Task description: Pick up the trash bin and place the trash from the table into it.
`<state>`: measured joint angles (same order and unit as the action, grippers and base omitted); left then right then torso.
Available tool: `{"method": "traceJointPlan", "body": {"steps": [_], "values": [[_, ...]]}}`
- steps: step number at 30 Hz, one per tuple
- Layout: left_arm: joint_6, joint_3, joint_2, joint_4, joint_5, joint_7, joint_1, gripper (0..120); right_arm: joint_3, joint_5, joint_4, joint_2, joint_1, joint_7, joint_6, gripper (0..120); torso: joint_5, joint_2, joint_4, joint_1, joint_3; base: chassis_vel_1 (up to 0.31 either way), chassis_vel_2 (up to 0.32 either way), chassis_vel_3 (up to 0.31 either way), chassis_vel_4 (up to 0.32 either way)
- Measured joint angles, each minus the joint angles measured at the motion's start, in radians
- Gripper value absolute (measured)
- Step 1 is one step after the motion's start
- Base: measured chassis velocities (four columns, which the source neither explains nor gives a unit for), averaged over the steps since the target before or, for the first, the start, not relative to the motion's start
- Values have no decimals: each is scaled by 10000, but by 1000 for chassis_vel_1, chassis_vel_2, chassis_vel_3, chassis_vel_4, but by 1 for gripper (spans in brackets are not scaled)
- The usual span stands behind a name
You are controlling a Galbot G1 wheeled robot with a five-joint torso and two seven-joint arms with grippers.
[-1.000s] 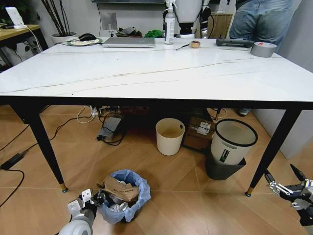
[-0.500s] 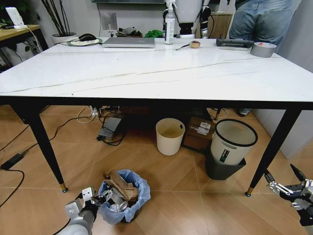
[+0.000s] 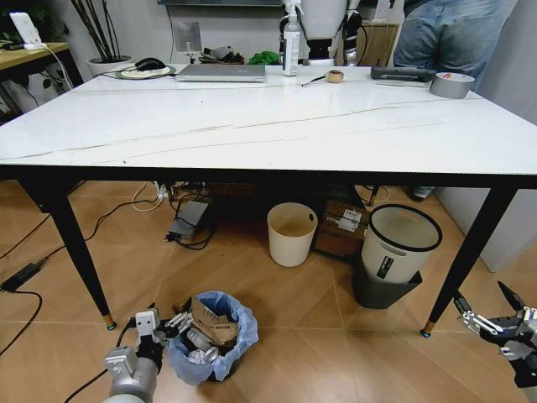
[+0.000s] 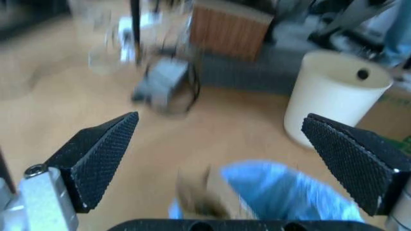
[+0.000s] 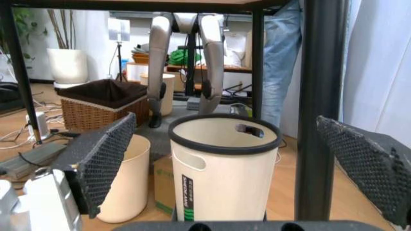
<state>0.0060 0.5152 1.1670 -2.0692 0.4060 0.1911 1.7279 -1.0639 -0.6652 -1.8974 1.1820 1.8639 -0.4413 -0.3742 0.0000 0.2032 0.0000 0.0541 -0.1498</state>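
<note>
**Surfaces, quick rundown**

Big white marble-look bench: glossy, smooth top. Small round bin has a crinkly light blue plastic liner with rough brown cardboard inside. Left pincer's black pads: matt, knurled. Wood-look floor, slight sheen.

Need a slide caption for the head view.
Open left gripper beside the floor-standing trash bin; open right gripper waits low by the table.

The small round bin lined with a light blue plastic bag stood on the floor in front of the large white marble-look table, brown cardboard in it. Just left sat the left gripper; the right gripper hung far right, jaws spread.
</note>
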Motion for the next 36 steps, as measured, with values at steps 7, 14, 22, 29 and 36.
{"method": "traceJointPlan", "body": {"steps": [7,14,22,29,36], "values": [[-610,-40,-3,-603,-966,-344,98,100,0,0,0,0,0,0,0,100,1,1,0,0,-1,0,0,0,0],[-606,96,-58,-852,-933,-155,415,100,0,0,0,0,0,0,0,100,-1,2,0,1,-1,0,0,0,0],[-438,112,-52,-897,-939,-66,505,100,0,0,0,0,0,0,0,100,0,3,0,1,-2,0,0,0,0],[-424,113,-52,-897,-921,-58,501,100,0,0,0,0,0,0,0,100,0,3,0,1,-2,0,0,0,0],[-417,112,-52,-890,-909,-53,498,100,0,0,0,0,0,0,-1,100,0,3,0,1,-2,0,0,0,0]]}}
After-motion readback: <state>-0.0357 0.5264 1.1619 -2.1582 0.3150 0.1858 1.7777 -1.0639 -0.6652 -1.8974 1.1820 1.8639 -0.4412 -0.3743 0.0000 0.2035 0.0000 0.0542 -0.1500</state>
